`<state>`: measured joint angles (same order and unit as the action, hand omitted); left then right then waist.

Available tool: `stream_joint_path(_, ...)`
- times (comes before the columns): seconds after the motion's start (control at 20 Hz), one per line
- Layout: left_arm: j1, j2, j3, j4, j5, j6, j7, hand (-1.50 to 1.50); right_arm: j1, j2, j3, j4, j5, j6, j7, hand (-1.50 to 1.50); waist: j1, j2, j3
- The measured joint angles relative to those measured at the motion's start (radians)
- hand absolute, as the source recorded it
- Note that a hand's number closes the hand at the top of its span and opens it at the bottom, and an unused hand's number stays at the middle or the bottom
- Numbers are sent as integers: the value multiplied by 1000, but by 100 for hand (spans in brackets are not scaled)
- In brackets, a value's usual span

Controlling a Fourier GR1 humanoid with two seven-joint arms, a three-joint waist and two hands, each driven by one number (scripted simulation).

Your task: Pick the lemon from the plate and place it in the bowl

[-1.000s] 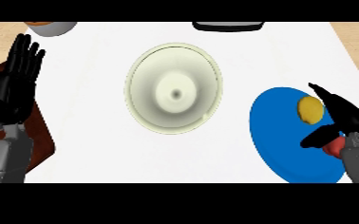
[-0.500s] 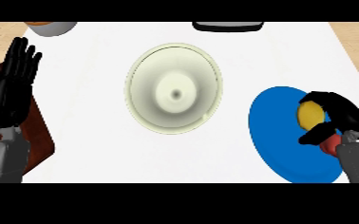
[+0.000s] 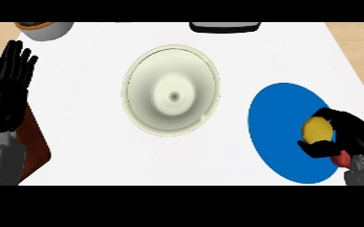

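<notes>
white counter (image 3: 85, 154), cream bowl (image 3: 171, 90), blue plate (image 3: 280, 125), both apart

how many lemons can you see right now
1. The lemon sits over the right side of the blue plate, with the right hand curled round it. None shows in the bowl.

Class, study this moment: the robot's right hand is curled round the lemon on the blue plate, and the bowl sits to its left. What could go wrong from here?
1. The right hand covers only the right part of the lemon, so the fruit might slip out on lifting.
2. Both sit near the right side of the blue plate; a slipped lemon could roll off it.
3. The bowl lies across bare counter, so an early release might miss it.
</notes>
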<state>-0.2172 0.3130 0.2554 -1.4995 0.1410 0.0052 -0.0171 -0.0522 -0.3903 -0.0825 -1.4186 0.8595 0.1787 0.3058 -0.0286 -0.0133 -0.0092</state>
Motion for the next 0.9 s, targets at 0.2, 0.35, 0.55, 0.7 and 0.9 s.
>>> stream_joint_path(0.2,32,8,25,-9,-2,15,-4,0,229,39,13,-160,45,-49,84,150,-44,-15,-7)
stream_joint_path(0.35,43,21,41,-17,8,7,-1,0,408,63,34,-331,87,-69,143,150,-53,-12,-4)
stream_joint_path(0.55,38,12,29,-25,0,14,4,0,620,72,44,-599,154,-78,223,150,-53,-5,1)
stream_joint_path(0.7,32,12,26,-44,0,20,23,0,760,91,57,-816,201,-80,273,150,-44,-3,3)
stream_joint_path(0.9,26,3,16,-36,-5,21,17,0,842,108,115,-951,227,-98,274,150,-33,1,4)
